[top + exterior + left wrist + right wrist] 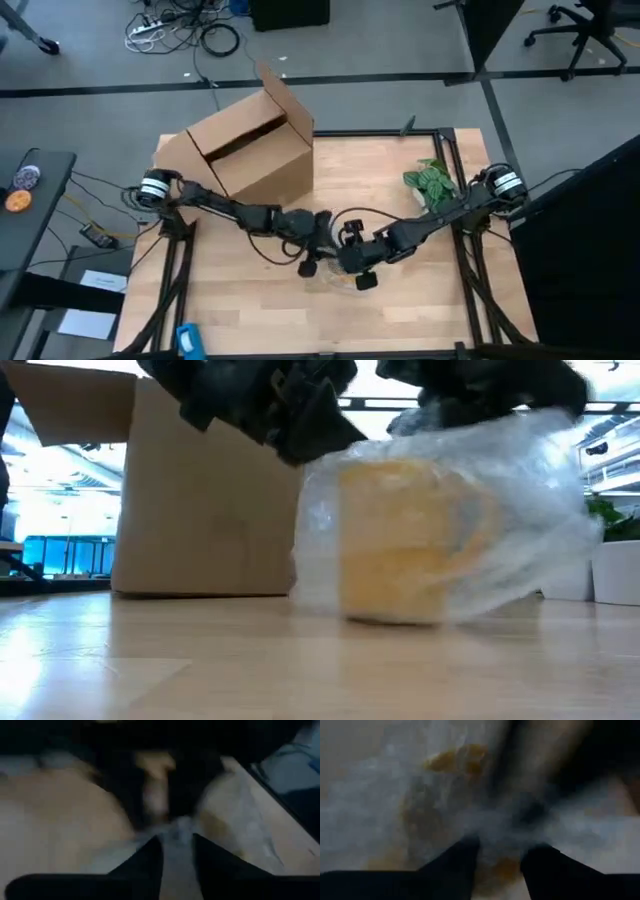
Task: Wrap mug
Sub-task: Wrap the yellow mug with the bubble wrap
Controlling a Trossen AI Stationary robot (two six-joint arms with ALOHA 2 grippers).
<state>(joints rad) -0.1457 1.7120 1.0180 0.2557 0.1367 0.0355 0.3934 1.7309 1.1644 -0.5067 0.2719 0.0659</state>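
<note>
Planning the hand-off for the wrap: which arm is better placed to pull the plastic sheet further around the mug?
Probably left, narrowly. The left gripper has a fold of the plastic sheet between its fingers, beside the mug. The right gripper hovers just as close, but its hold on the sheet is unclear.

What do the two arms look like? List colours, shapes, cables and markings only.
Both arms are slim, dark, jointed links. The left arm and right arm each have a white-and-silver ringed collar at the base and loose black cables trailing along them. Each ends in a black pincer with two tapered, wedge-shaped fingers: left pincer, right pincer. No readable markings show.
</note>
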